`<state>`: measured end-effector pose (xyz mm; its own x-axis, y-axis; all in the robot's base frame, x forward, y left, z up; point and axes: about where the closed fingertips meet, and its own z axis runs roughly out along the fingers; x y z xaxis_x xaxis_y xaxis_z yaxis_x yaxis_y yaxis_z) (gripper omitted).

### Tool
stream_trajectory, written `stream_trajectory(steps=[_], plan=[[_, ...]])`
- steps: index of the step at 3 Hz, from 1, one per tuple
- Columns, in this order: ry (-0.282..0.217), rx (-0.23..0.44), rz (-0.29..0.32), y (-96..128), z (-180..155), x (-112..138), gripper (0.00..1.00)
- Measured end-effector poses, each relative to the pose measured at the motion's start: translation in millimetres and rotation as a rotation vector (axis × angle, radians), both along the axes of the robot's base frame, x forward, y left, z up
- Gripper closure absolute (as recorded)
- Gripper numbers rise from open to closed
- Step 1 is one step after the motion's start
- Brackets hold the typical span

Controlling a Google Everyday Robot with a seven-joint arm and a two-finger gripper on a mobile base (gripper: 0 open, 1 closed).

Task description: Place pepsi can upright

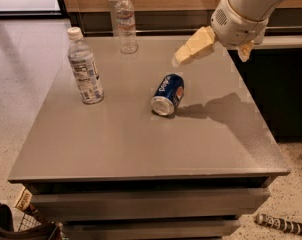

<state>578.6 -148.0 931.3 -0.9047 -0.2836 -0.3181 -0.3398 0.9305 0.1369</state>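
Note:
The pepsi can (168, 94) lies on its side near the middle of the grey table (141, 144), with its silver end facing the front. It is dark blue with white lettering. My gripper (211, 58) hangs above the table, up and to the right of the can, not touching it. Its cream fingers (193, 46) are spread apart and hold nothing; one points down-left toward the can and the other peeks out at the right of the wrist.
A clear water bottle (85, 69) stands at the table's left. Another water bottle (126, 24) stands at the back edge. A dark counter (286, 84) borders the table's right side. A basket (21, 224) and a small striped object (280, 224) lie on the floor in front.

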Motion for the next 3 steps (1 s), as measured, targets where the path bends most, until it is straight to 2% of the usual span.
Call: stream_trajectory(steps=[1, 2, 3], plan=[[0.079, 0.015, -0.164, 7.4, -6.7, 9.6, 0.0], [0.154, -0.045, -0.315, 14.0, -7.3, 20.1, 0.0], [0.226, -0.104, -0.47, 34.2, -11.7, 29.8, 0.0]])
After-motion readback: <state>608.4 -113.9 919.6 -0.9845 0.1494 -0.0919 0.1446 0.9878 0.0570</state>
